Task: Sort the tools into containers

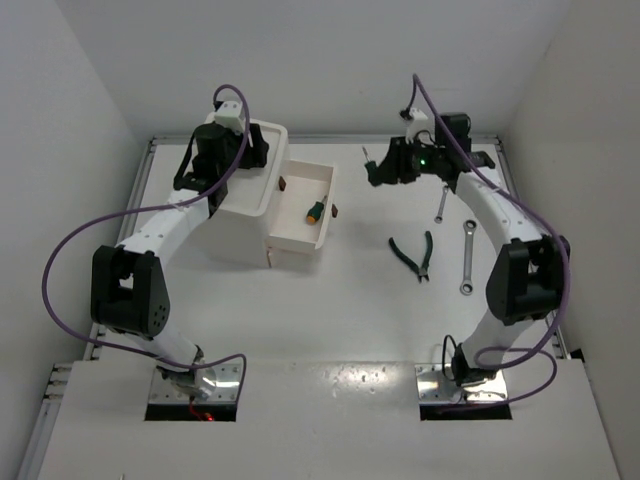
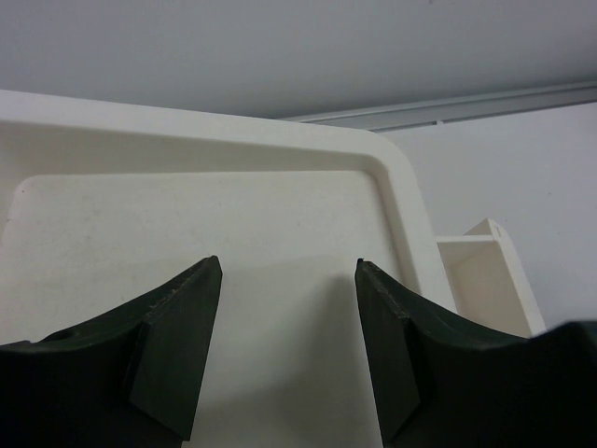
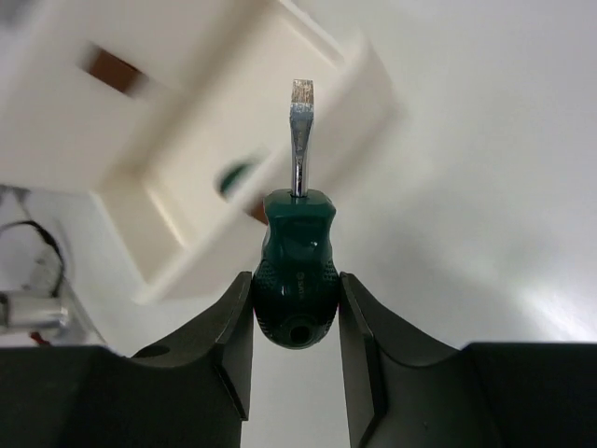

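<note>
Green screwdriver (image 3: 298,261) is pinched in the right gripper (image 3: 296,289), and the white box (image 3: 187,121) behind it looks blurry. Left gripper (image 2: 289,280) hangs spread over the tray top (image 2: 187,215).

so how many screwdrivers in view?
2. A green-handled screwdriver is clamped in the right gripper, up off the table. A green-and-orange screwdriver lies in the open drawer. More may be hidden inside the white box.
</note>
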Robot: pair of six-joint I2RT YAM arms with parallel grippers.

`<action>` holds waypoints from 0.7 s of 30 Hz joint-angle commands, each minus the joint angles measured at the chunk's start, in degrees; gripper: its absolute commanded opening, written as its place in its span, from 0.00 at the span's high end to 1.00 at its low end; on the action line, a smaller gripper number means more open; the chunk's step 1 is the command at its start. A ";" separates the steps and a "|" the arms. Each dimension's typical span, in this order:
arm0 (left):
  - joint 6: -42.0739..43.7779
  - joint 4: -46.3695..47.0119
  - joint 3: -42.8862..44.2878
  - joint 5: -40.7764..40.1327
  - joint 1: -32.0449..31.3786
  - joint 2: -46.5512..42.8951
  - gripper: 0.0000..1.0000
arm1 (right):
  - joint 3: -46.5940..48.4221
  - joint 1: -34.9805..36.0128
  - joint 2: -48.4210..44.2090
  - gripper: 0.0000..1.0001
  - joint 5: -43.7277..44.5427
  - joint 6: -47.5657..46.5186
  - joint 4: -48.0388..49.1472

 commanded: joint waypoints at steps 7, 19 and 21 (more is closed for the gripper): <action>-2.11 -37.72 -8.45 -2.20 3.26 9.58 0.33 | 14.94 11.20 8.65 1.00 -4.46 11.88 4.49; -1.57 -38.78 -8.97 -1.69 5.47 9.58 0.34 | 20.47 17.18 17.19 0.69 -2.43 12.06 5.64; -1.57 -38.78 -8.97 -1.68 5.47 9.58 0.34 | 20.47 17.79 17.80 0.61 -2.43 11.45 5.65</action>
